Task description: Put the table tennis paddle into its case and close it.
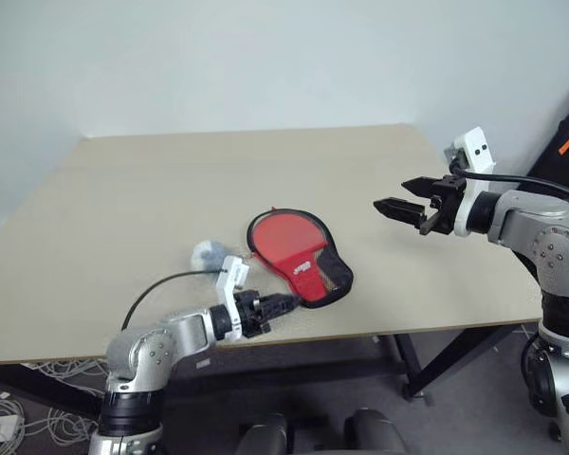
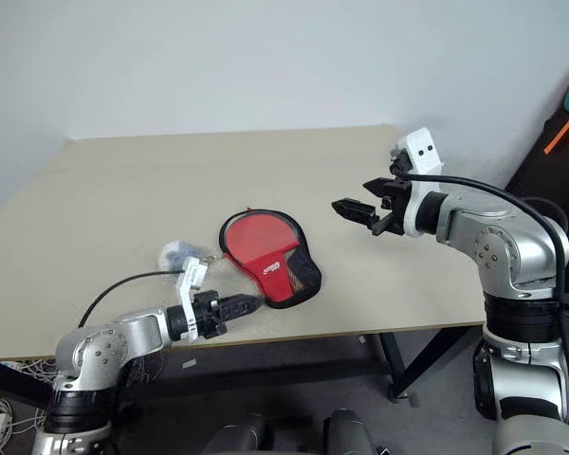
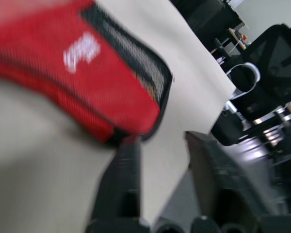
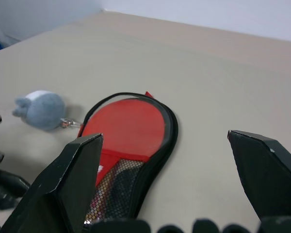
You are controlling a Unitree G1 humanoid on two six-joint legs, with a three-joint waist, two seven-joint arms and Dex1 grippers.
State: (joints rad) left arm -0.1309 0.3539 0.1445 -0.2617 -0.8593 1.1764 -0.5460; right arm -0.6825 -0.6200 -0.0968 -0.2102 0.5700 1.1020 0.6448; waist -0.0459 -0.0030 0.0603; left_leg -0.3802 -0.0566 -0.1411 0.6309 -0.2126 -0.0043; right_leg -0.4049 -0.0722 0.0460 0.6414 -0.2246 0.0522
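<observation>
Left eye view: right gripper (image 1: 401, 196) hovers level above table (image 1: 123, 218).

The case (image 1: 299, 258) is red woven cloth with a matt, slightly rough weave, a white printed logo, a black mesh panel and black fabric edging; a smooth, clear panel covers its round part. The tabletop (image 1: 152, 209) is a smooth, matt beige board. A small plush toy (image 4: 41, 109) looks soft and fuzzy, grey and white. The fingers (image 4: 72, 179) are matt black plastic.
</observation>
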